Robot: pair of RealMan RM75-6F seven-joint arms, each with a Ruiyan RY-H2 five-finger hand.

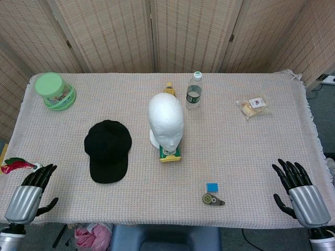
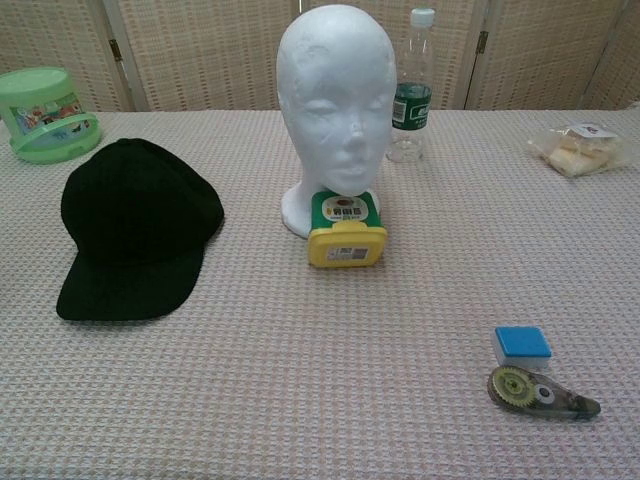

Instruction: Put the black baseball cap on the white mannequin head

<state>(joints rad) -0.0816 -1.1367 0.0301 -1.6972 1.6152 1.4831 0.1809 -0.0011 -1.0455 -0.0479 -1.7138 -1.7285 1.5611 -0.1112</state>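
Observation:
The black baseball cap (image 1: 108, 150) (image 2: 135, 226) lies flat on the cloth left of centre, its brim toward the front edge. The white mannequin head (image 1: 165, 121) (image 2: 335, 105) stands upright at the middle of the table, bare, facing the front. My left hand (image 1: 30, 193) hovers at the front left corner, fingers apart, holding nothing, well clear of the cap. My right hand (image 1: 298, 189) hovers at the front right corner, likewise spread and empty. Neither hand shows in the chest view.
A yellow-green box (image 1: 170, 153) (image 2: 346, 229) sits against the mannequin's base. Behind stand a water bottle (image 1: 194, 91) (image 2: 412, 88) and a green tub (image 1: 54, 91) (image 2: 45, 113). A snack bag (image 1: 254, 106), blue eraser (image 2: 521, 344) and correction tape (image 2: 538, 391) lie to the right.

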